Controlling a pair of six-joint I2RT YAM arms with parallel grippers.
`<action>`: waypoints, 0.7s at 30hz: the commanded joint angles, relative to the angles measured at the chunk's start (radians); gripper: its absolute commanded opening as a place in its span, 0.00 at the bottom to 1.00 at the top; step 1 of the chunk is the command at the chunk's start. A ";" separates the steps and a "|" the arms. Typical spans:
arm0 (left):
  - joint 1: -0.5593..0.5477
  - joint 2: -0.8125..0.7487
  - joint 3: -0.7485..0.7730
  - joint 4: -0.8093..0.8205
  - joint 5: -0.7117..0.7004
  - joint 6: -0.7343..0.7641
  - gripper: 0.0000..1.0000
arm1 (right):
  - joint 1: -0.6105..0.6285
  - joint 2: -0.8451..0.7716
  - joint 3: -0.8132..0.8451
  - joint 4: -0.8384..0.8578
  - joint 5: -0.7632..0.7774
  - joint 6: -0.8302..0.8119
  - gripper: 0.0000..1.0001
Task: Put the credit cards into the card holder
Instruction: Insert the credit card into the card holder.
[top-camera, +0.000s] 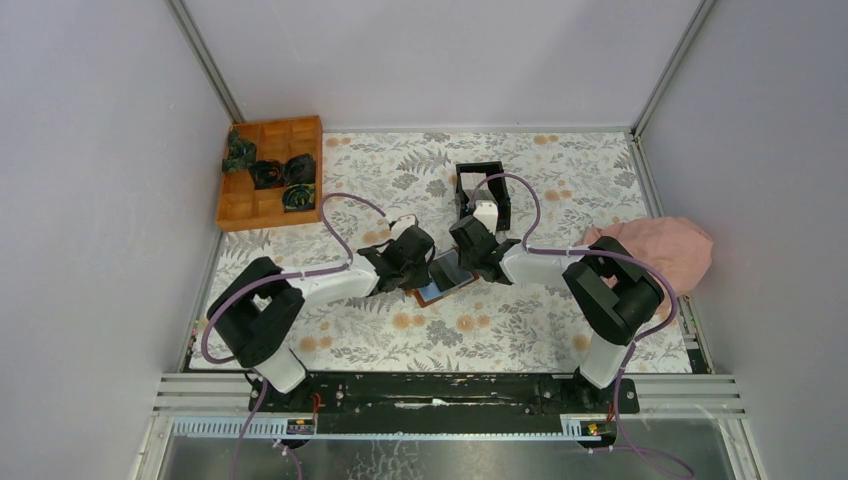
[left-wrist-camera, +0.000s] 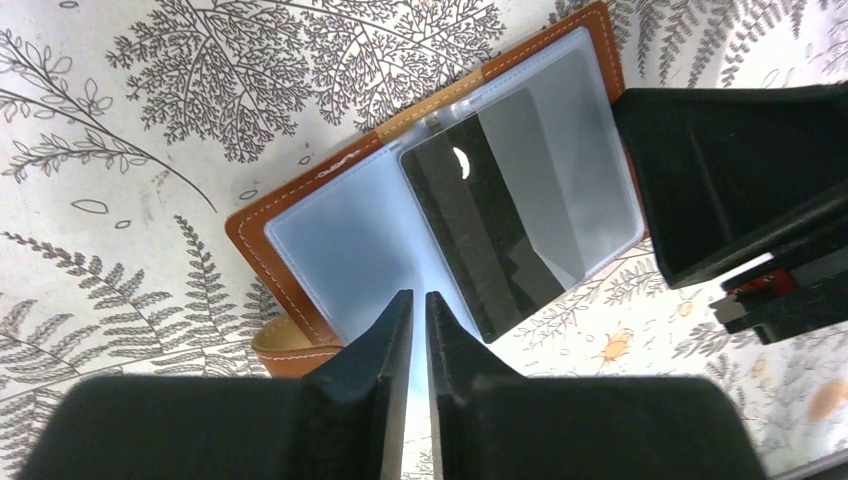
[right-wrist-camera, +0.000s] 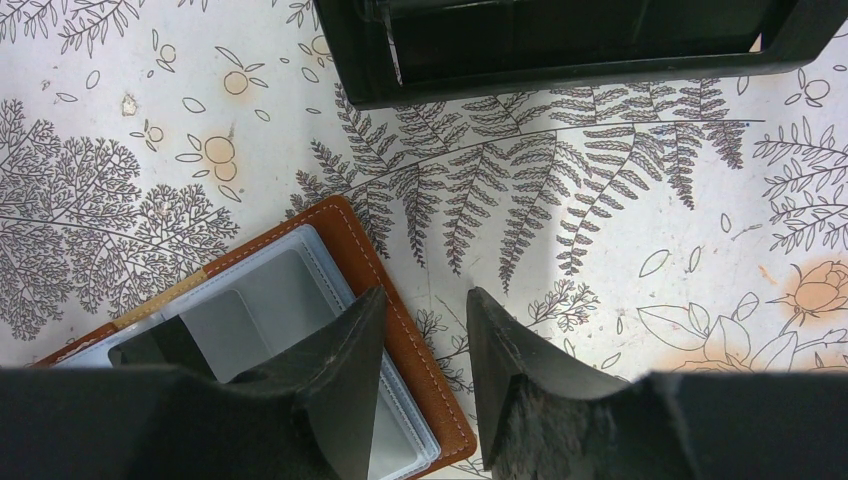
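Note:
The card holder (left-wrist-camera: 300, 195) lies open on the patterned table, brown leather with clear sleeves facing up; it also shows in the top view (top-camera: 443, 279) and the right wrist view (right-wrist-camera: 390, 300). One card (left-wrist-camera: 480, 235), glossy and dark-looking, sits in its right-hand sleeve. My left gripper (left-wrist-camera: 418, 298) is over the near edge of the left sleeve, jaws almost together with only a thin slit. I cannot tell whether it pinches the sleeve. My right gripper (right-wrist-camera: 427, 295) is open at the holder's other edge, one finger over the sleeve, nothing between the fingers.
A black box (top-camera: 482, 185) with upright walls stands just behind the grippers (right-wrist-camera: 560, 60). An orange wooden compartment tray (top-camera: 262, 205) with dark bundles is at the back left. A pink cloth (top-camera: 665, 245) lies at the right edge.

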 joint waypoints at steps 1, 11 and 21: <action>-0.005 0.021 0.008 -0.014 -0.036 0.052 0.14 | 0.004 0.126 -0.087 -0.216 -0.096 0.006 0.43; -0.036 0.057 0.019 0.033 -0.059 0.109 0.06 | 0.003 0.120 -0.086 -0.215 -0.101 0.003 0.43; -0.049 0.071 0.013 0.128 -0.064 0.125 0.08 | 0.004 0.126 -0.096 -0.204 -0.110 0.004 0.43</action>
